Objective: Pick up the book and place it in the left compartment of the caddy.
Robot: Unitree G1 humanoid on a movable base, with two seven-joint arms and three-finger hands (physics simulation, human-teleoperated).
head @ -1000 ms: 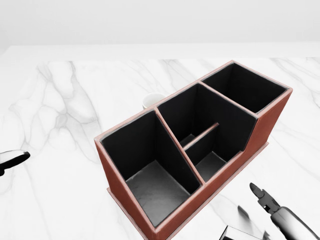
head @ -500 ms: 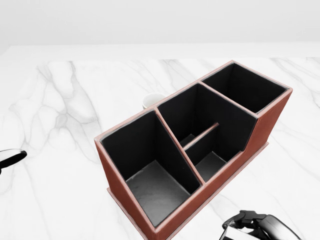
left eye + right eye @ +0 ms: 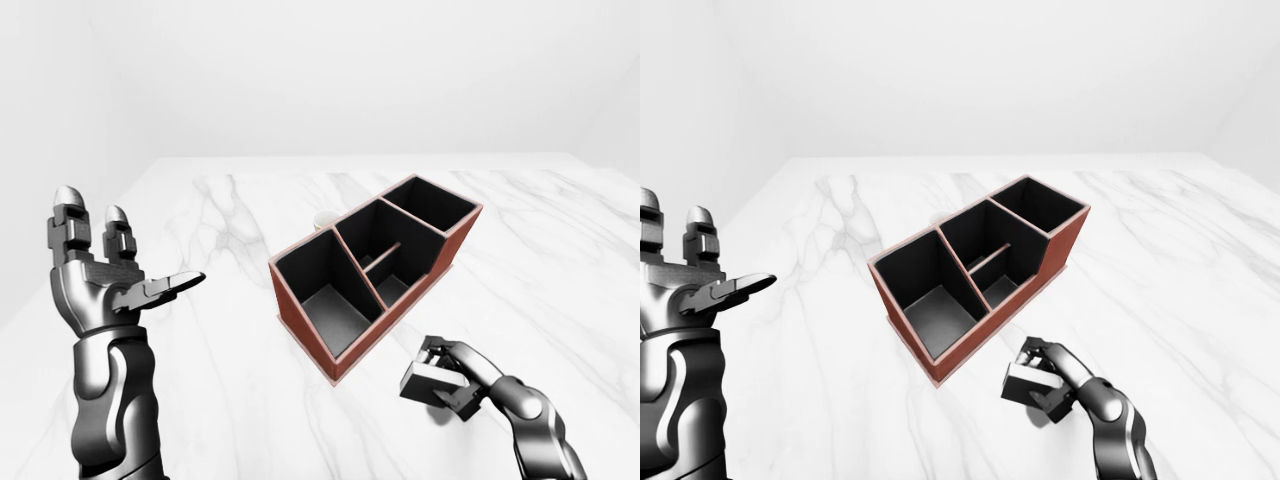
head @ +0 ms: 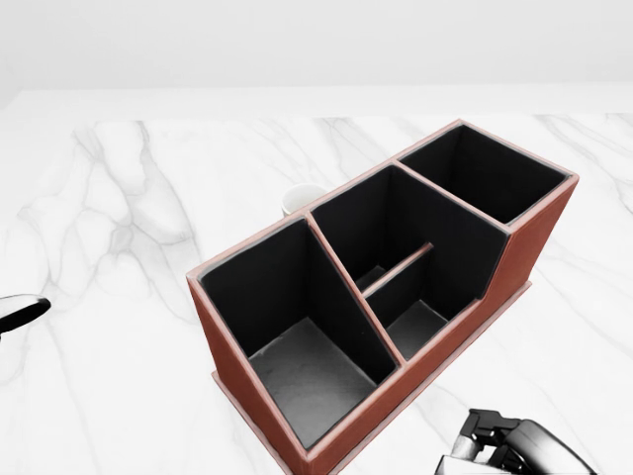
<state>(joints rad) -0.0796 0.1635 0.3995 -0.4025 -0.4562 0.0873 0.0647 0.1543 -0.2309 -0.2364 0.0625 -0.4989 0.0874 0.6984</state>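
Observation:
The caddy [image 3: 372, 268] is red-brown with a black inside and stands slantwise on the white marble table [image 3: 220, 340]. Its left compartment [image 3: 328, 298] holds nothing. My right hand [image 3: 445, 378] is low in the left-eye view, to the right of the caddy's near corner. Its fingers are closed round the book [image 3: 420, 381], a small grey block held just above the table. The head view shows only the top of this hand [image 4: 499, 443] at its bottom edge. My left hand [image 3: 122, 255] is raised at the left, open and empty, far from the caddy.
A white cup [image 4: 300, 198] stands behind the caddy's far wall, half hidden. The caddy's middle compartment [image 4: 406, 262] has a low divider, and its right compartment [image 4: 485, 173] holds nothing. A pale wall rises beyond the table's far edge.
My right hand's fingers, stretched out one second ago, have curled round the book and drawn back toward the bottom of the head view. The caddy has not moved.

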